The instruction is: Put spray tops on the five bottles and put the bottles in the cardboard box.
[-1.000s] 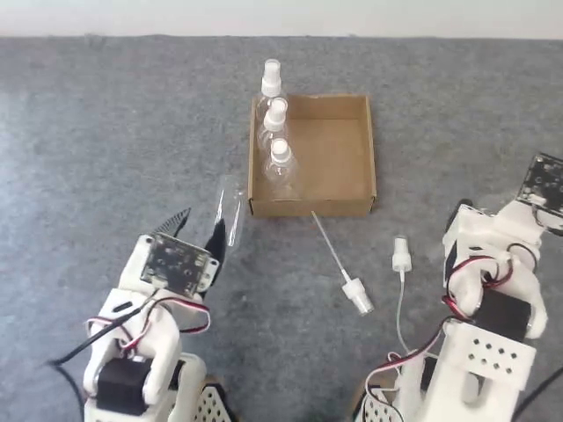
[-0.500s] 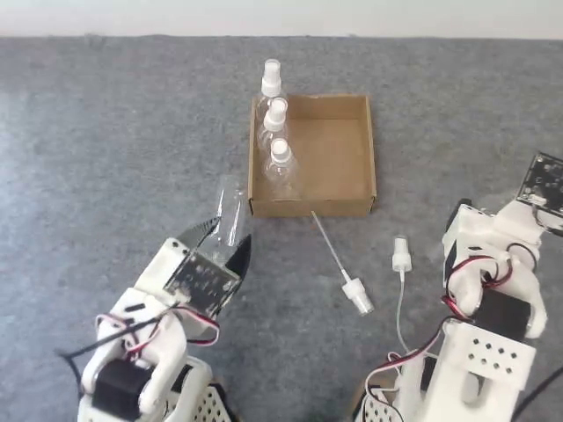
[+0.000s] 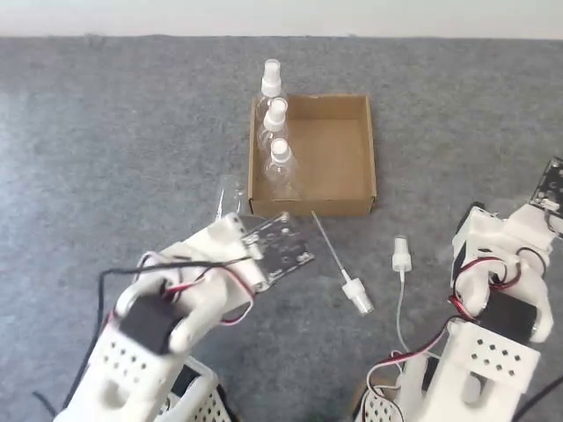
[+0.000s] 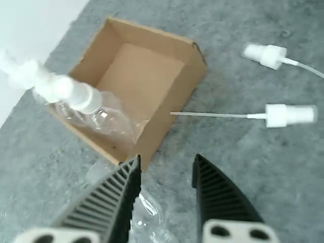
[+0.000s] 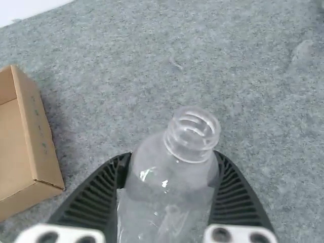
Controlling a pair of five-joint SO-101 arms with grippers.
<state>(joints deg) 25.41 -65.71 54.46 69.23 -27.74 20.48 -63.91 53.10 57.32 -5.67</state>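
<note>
I count three capped bottles (image 3: pixel 276 114), clear with white tops, in a row along the left wall of the open cardboard box (image 3: pixel 312 207); whether the farthest stands inside, I cannot tell. A fourth bottle (image 3: pixel 227 198), clear and uncapped, lies on the desk (image 3: pixel 132 132) just beside the box's near left corner. A fifth bottle (image 5: pixel 169 172), neck open, sits clamped in the jaws of the right gripper (image 5: pixel 171 159). The first spray top (image 3: pixel 358 294) lies with its tube reaching the box's front wall, and the second spray top (image 3: pixel 401 255) lies near it.

No text, label, number or sign can be read on any surface shown; faint printed marks on the outer wall of the cardboard box (image 5: pixel 43 135) are too small to make out.
</note>
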